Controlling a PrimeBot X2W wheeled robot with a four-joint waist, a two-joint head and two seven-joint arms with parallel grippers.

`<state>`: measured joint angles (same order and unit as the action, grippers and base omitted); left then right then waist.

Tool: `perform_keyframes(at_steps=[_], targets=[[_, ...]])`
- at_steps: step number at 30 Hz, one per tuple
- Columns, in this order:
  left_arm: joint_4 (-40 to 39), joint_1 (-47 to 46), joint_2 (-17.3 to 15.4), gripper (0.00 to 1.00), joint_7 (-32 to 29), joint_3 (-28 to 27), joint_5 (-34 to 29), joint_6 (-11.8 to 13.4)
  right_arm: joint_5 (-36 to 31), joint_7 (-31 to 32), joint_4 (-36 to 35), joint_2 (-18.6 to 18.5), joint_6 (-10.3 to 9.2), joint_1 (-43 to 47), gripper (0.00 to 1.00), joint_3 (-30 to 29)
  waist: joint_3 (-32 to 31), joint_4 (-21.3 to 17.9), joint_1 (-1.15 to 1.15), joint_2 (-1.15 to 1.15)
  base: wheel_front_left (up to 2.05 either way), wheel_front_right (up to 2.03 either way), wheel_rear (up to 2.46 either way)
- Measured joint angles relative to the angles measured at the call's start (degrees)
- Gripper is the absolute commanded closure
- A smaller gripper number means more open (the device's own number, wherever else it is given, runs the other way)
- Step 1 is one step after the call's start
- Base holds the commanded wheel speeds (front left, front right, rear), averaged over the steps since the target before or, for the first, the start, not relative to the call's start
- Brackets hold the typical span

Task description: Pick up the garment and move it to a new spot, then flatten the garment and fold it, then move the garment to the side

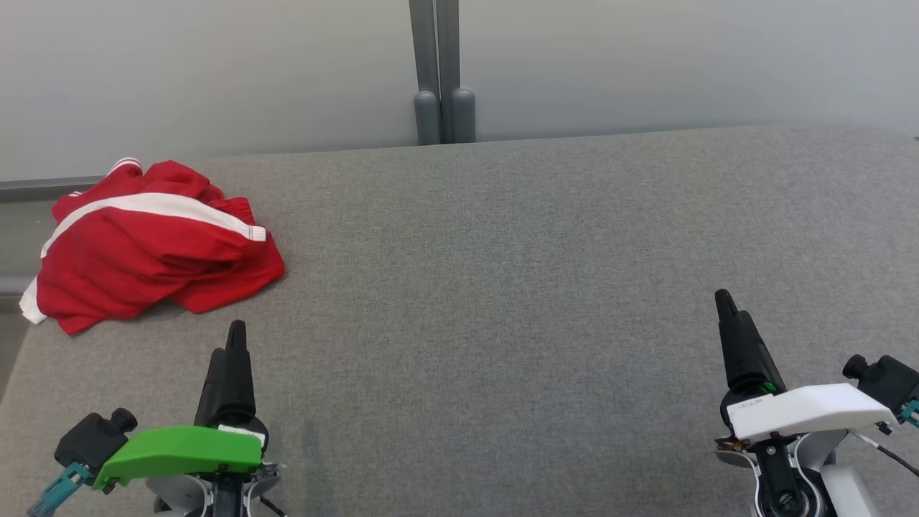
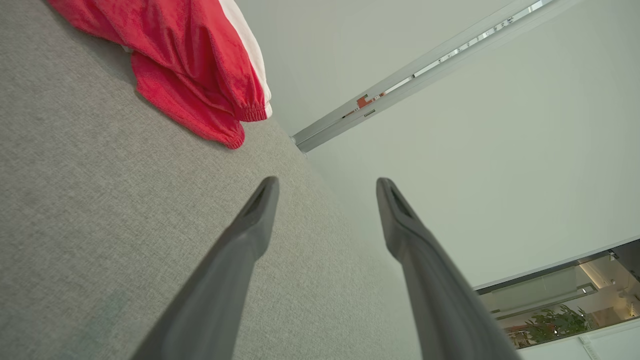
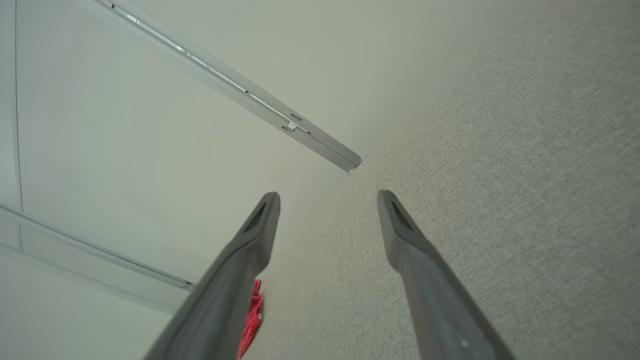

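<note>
- Biggest thing here is the gray fabric-topped table (image 1: 502, 287), so I'm placing everything else off that.
- A pale wall (image 1: 646, 64) runs right along the table's far edge.
- The garment (image 1: 151, 251) is red with white stripes. It sits in a crumpled heap at the table's far-left corner and reaches out to the left edge. From the left wrist view you can see gathered elastic cuffs on the side facing the table's middle. Nothing is touching it.
- A gray double post (image 1: 444, 72) stands against the wall, just behind the middle of the table's far edge.
- The left gripper (image 1: 227, 342), the one with the green cover, hangs over the table's near-left part. It's close to the garment but clearly apart from it. Its fingers (image 2: 250, 225) are spread wide with nothing between them.
- The right gripper (image 1: 732, 307), with the white cover, hangs over the table's near-right part, well away from the garment. It's also spread wide and holding nothing, just bare table under it.
</note>
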<state>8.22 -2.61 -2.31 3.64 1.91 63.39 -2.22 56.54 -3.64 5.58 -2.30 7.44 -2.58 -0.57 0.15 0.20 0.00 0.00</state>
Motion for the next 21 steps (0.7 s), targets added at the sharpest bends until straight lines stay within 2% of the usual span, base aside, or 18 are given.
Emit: perform_keyframes(at_steps=[21], targets=[[-0.62,1.66,-0.1,0.0,3.58,2.64,-19.01,1.05,-17.02,-3.56,-0.34,-0.13,0.01,1.15,0.0,2.59,-0.07,0.21,0.0,0.0,0.0,0.0,0.0]])
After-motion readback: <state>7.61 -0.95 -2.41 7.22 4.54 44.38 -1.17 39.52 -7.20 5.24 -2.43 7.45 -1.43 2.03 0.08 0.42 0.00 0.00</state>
